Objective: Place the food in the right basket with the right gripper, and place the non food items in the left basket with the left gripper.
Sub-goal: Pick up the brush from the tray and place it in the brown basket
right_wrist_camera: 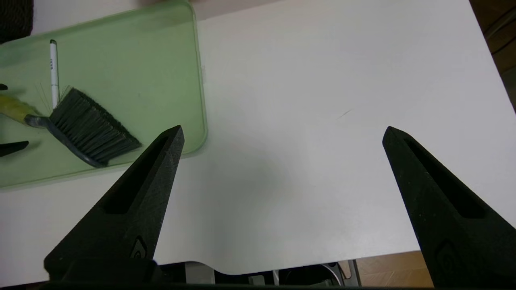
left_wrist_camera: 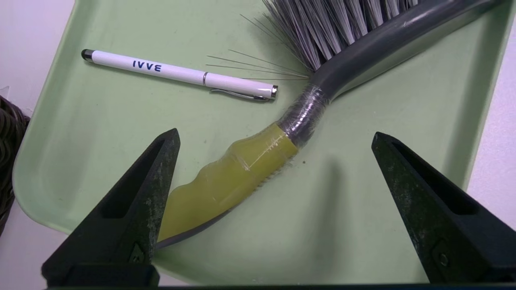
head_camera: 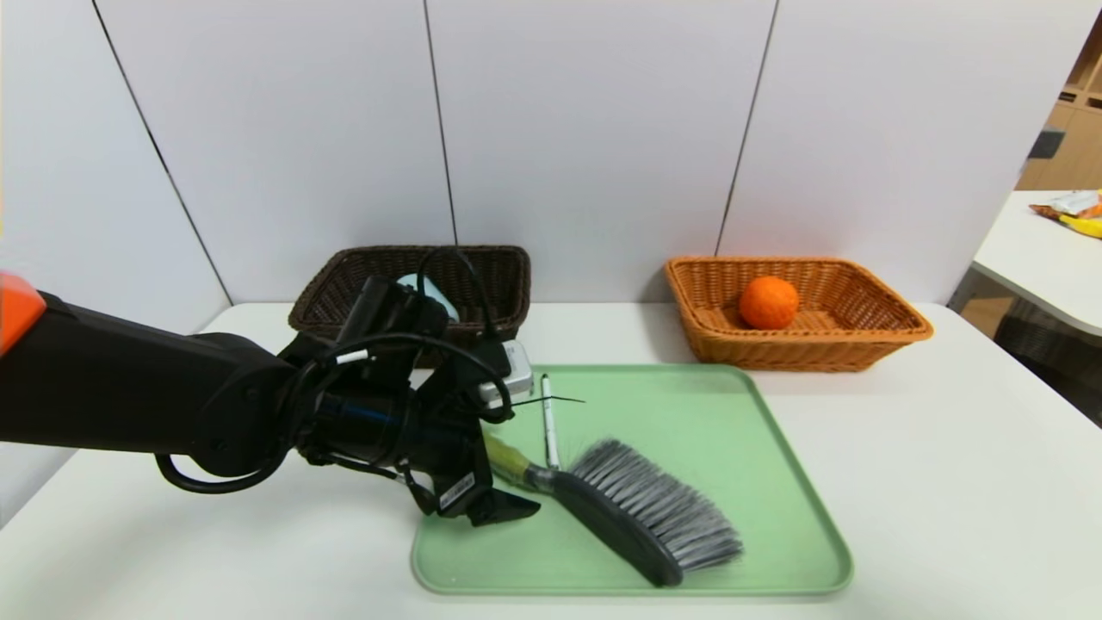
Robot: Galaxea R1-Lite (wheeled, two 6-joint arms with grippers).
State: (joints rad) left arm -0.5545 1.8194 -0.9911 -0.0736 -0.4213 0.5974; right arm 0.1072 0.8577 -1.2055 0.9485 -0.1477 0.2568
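Matt green plastic tray; by the left gripper, glossy tape-wrapped yellow brush handle; woven wicker orange basket.

White table against pale grey panelled wall with dark seams, second white table at right, wooden shelving beyond

Lab-like room — white partition panels, white table.

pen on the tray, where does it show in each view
Head view: the pen lies on the green tray, just behind the brush handle.
Left wrist view: the pen lies beyond the brush's yellow handle.
Right wrist view: the pen lies behind the bristles.
Shared landmark: the brush.
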